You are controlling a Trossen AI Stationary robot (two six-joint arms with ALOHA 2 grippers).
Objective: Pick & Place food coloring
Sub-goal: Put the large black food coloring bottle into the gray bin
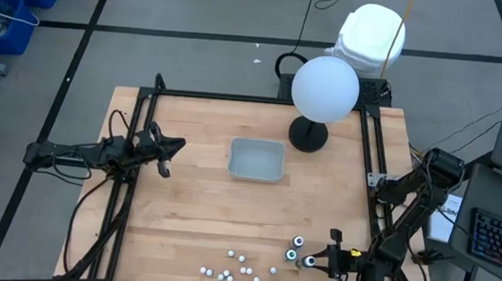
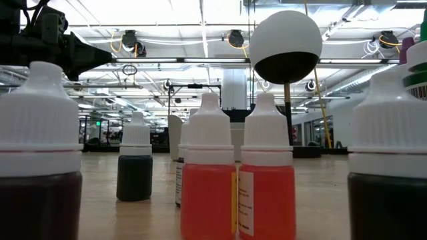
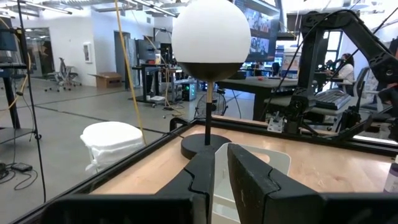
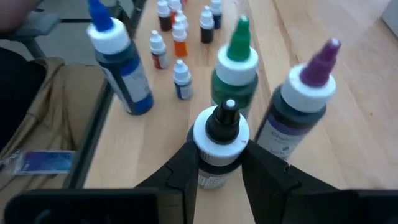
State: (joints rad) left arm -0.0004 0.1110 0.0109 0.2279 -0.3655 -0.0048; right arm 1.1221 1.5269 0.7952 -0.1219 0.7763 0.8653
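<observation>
right gripper [image 4: 219, 163] low over table, jaws clamping black-tipped bottle [image 4: 220, 140]

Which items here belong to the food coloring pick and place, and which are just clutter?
Job:
- food coloring bottles, near table edge
- black-tipped bottle, between right gripper fingers
- grey tray

Bystanders:
- white globe lamp
- left gripper, waiting, empty
- white bag, on the floor

The wooden table [image 1: 192, 199] carries a grey tray [image 1: 257, 159], a globe lamp [image 1: 323, 97] and scattered food coloring bottles [image 1: 239, 267].
</observation>
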